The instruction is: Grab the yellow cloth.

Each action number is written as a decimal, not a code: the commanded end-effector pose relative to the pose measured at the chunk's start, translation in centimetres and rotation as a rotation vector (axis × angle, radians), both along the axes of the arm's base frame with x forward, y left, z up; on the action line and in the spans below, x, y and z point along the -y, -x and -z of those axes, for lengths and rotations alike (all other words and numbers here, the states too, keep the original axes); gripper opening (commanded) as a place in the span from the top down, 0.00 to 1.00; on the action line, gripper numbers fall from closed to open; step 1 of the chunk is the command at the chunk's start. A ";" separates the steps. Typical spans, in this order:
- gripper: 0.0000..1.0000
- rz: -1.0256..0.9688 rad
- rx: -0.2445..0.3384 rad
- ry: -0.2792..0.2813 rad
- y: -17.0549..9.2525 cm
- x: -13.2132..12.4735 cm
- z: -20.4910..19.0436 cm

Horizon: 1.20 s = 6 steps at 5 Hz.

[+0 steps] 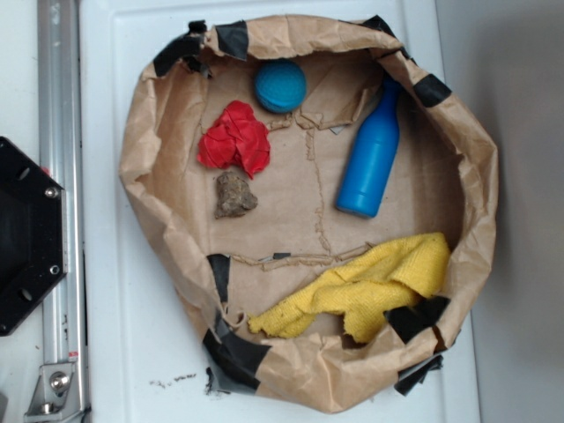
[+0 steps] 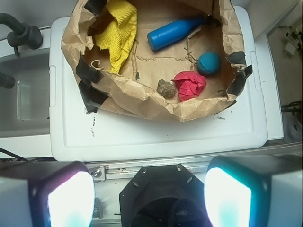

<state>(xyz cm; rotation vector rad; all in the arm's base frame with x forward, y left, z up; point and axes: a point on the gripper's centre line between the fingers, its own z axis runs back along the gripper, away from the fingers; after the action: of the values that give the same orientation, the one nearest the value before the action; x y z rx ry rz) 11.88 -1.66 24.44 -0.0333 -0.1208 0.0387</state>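
Observation:
The yellow cloth (image 1: 366, 286) is a fuzzy towel lying crumpled along the lower right inside of a brown paper basin (image 1: 141, 176). In the wrist view the yellow cloth (image 2: 119, 30) sits at the upper left of that paper basin (image 2: 142, 97). My gripper (image 2: 149, 198) hangs high above the robot's base, well back from the basin, open wide with nothing between its two glowing pads (image 2: 71, 201). The gripper itself does not show in the exterior view.
Inside the basin lie a blue bottle (image 1: 370, 159), a blue ball (image 1: 280, 85), a red wad (image 1: 235, 139) and a brown lump (image 1: 234, 194). The basin rests on a white lid (image 2: 156, 137). A black base plate (image 1: 26, 233) and metal rail (image 1: 57, 132) stand at the left.

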 end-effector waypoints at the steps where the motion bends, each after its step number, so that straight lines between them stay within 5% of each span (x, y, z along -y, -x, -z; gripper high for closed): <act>1: 0.00 0.000 0.000 0.000 0.0 0.0 0.0; 2: 0.00 0.019 0.082 0.218 -5.0 -1.6 3.3; 3: 0.00 -0.094 0.168 0.237 -10.0 -1.7 5.4; 4: 0.00 -0.150 0.187 0.234 -14.1 -1.0 8.0; 6: 0.00 -0.130 0.132 0.164 -18.5 1.7 14.8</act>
<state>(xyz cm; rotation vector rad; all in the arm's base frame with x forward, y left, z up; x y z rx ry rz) 29.38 -3.27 7.94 -0.1772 -0.1905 0.1955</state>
